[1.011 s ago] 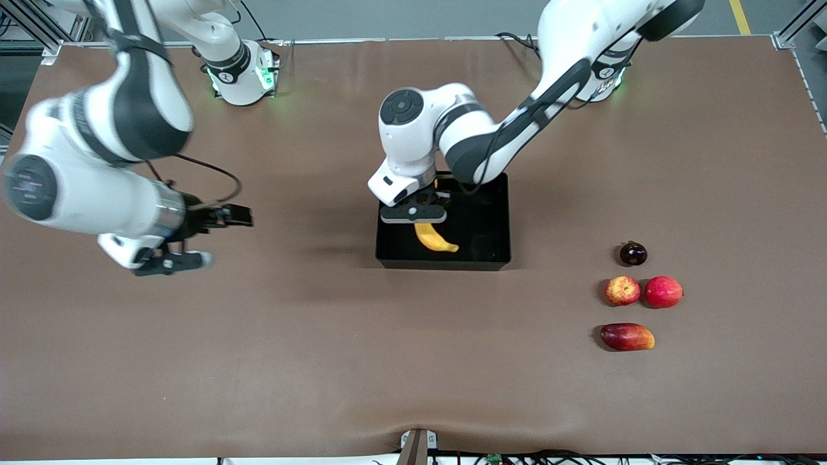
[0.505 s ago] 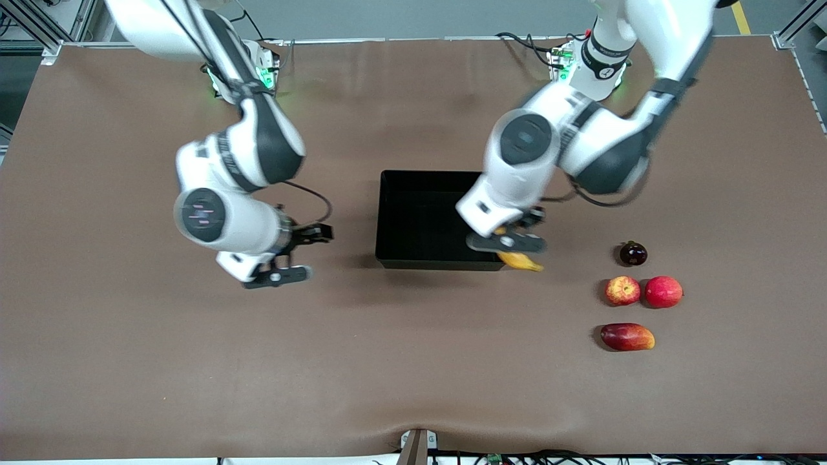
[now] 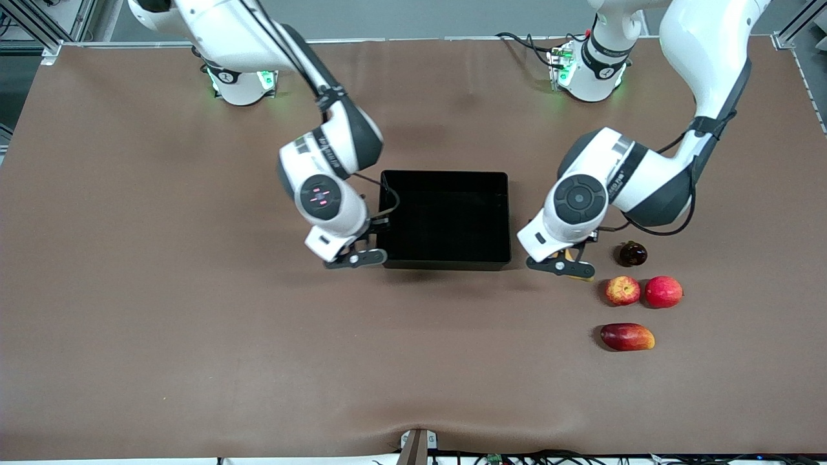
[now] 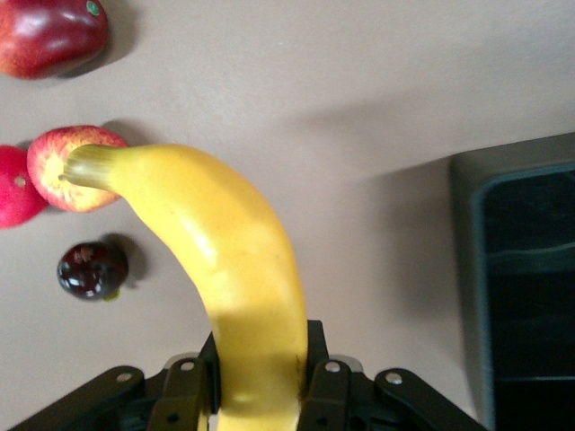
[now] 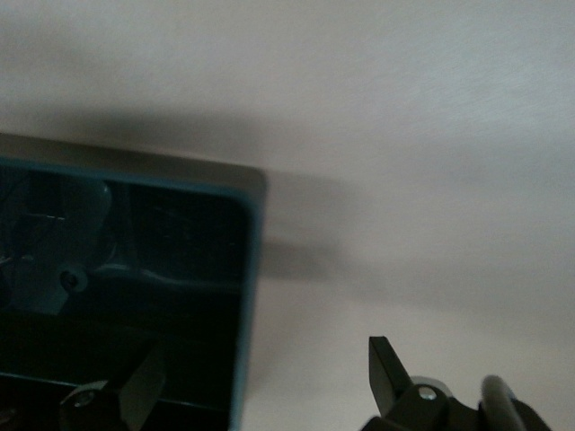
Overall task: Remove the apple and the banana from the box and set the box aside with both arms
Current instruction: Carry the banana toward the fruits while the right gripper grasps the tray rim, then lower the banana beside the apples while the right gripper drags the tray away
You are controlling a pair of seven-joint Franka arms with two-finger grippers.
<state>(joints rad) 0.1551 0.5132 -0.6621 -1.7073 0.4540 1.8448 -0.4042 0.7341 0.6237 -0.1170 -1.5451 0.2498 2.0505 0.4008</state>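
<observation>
One banana (image 4: 235,296) is clamped in the left pincer (image 3: 561,266) over the surface (image 3: 194,361) at centre-right of the frame, between one black box (image 3: 443,218) and one apple (image 3: 622,290), while the right pincer (image 3: 356,259) is spread apart at the box's corner.

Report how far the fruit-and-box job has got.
Done: the apple lies on the table among the other fruit, and the box shows nothing inside. In hand: the left gripper is shut on the banana, over the table between box and apple. The right gripper, open, is at the box's corner toward the right arm's end. Left: set the banana down, then move the box aside.
</observation>
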